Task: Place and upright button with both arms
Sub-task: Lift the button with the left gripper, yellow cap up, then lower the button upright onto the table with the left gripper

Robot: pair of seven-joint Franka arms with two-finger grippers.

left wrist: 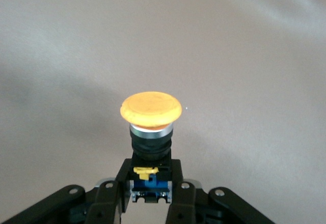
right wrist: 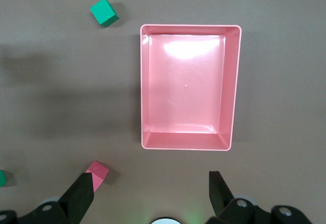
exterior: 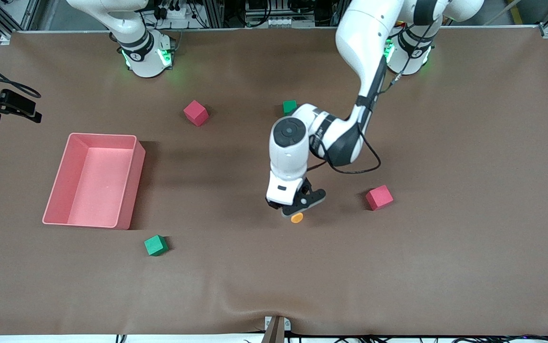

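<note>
You're looking at a robotics lab: two white arms [exterior: 298, 147] bolted along a brown-covered table [exterior: 445, 247], aluminium framing [exterior: 217, 12], bundled cables [exterior: 174, 9], and a black gripper at the left edge.

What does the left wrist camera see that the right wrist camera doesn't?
Only the left wrist view shows the button, orange cap out front, its body pinched between the left gripper's fingers. Only the right wrist view shows the pink tray, a green cube, a red cube and the right gripper's open fingers. Both show the brown table cover.
</note>
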